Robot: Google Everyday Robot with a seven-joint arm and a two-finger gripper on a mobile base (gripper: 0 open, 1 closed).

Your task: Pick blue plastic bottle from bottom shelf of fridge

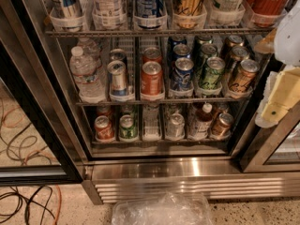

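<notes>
The fridge [187,170] stands open in front of me, with a steel body and a louvred base grille. On its bottom shelf [159,138], a wire rack with clear lane dividers, the blue plastic bottle [202,120] stands upright in the second lane from the right. It looks dark, with a white cap and a pale label. A bronze can [222,124] is to its right and a silver can [175,124] to its left. My gripper [276,100], pale yellow under a white arm part, hangs at the right edge, above and to the right of the bottle, outside the shelves.
The middle shelf holds a clear water bottle [86,76] and several cans. A black-framed door [33,125] stands open at the left, and another glass door [276,149] is at the right below the gripper. Cables [18,149] and a clear plastic bag [161,210] lie on the floor.
</notes>
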